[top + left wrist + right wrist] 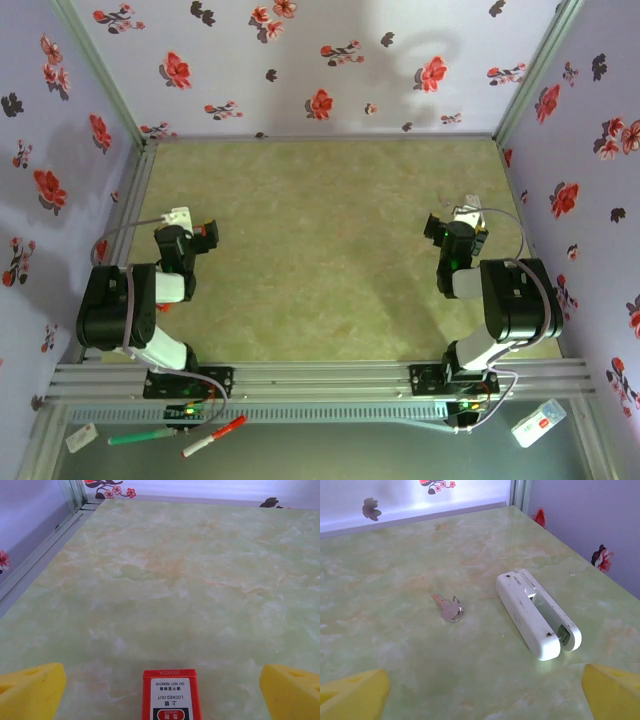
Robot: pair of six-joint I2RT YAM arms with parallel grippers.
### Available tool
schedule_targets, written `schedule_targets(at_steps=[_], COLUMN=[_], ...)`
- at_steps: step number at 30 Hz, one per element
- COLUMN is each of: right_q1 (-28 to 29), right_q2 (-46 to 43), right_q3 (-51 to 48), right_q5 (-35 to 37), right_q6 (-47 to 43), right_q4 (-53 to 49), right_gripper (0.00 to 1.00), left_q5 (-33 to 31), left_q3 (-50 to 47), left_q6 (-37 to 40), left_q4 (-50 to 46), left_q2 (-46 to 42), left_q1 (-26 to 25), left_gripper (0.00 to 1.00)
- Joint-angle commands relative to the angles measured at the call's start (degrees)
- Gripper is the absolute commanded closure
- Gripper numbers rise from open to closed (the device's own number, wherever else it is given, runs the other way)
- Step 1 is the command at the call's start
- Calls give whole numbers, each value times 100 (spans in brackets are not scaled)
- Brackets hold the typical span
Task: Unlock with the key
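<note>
Right wrist view shows the small silver key with coppery blade (449, 609) lying at 11 o'clock from the wide-open, empty right claw (482, 696), blade toward 10 o'clock, while the red labelled padlock (171, 687) sits untouched inside the open left claw (161, 694).
</note>
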Motion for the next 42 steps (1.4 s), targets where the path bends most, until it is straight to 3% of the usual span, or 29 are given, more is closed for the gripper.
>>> schedule_targets(at_steps=[1,27,30,32,34,37,42], right_q1=[25,31,198,500,709,710,777], right_q2=[-28,-34,-360,-456,-1245,-2561,-4015], right_q3=[-45,-56,-264,-604,-509,348,1200], right_q5=[107,146,243,873,1179,964,46], right_q6=[19,6,-145,-481,-500,271,1078], right_q4=[92,115,171,1015,67,-3079,-5643], right_gripper=[1,1,1,1,1,1,1], left_q5=[-141,-141,-418,-794,-1084,-1026,-706], left_q3=[109,103,-106,-112,-98,-6,930], left_q6=[131,140,451,434,63,-359,-1337], left_q4=[28,55,-113,-821,-1445,-2291,-4353], left_q2=[-27,-45,-688,-1444,-2210,-3283,-4142], left_q1=[-14,-18,-293,-513,-607,-769,-994], left_gripper=[0,0,0,0,0,0,0])
